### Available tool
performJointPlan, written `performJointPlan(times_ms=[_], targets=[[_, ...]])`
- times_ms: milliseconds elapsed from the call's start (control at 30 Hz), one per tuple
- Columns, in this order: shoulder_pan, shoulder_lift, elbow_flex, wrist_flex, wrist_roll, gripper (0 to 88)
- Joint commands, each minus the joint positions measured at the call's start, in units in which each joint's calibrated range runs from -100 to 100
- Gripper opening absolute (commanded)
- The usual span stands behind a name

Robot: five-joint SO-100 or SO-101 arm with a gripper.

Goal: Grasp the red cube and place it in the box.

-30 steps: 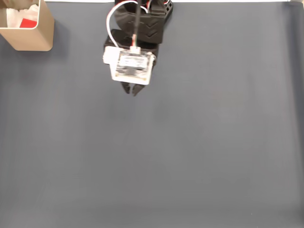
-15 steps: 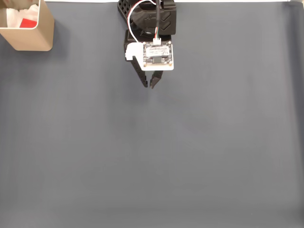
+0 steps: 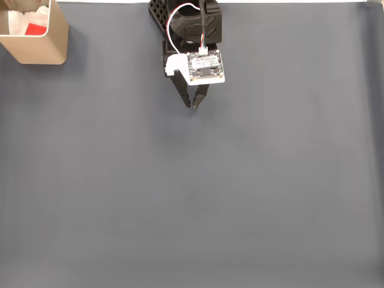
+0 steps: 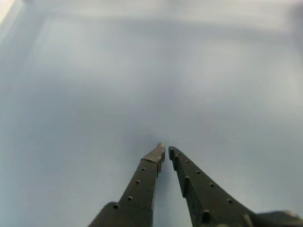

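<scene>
Already red cube point(image 3: 36, 29) in box point(image 3: 42, 51), far from end effector point(image 3: 193, 106).

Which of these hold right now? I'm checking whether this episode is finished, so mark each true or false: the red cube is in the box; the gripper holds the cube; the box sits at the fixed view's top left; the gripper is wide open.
1. The red cube is in the box. True.
2. The gripper holds the cube. False: nothing sits between its fingers in the wrist view.
3. The box sits at the fixed view's top left. True.
4. The gripper is wide open. False: its fingertips nearly meet.
</scene>
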Motion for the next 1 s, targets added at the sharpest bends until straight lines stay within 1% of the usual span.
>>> performJointPlan(times_ms=[0, 100, 367, 533, 800, 967], targets=[[-0.62, -3.48, 0.61, 1.32, 0.44, 0.1], [-0.62, -5.3, 2.17, 2.87, 0.24, 0.2], [-0.76, -7.99, 2.44, 12.87, -2.15, 0.0], [0.02, -8.08, 2.44, 14.84, -3.17, 0.0], [1.73, -8.08, 2.44, 17.71, -3.37, 0.0], [2.01, -8.25, 2.44, 23.2, -3.08, 0.0]])
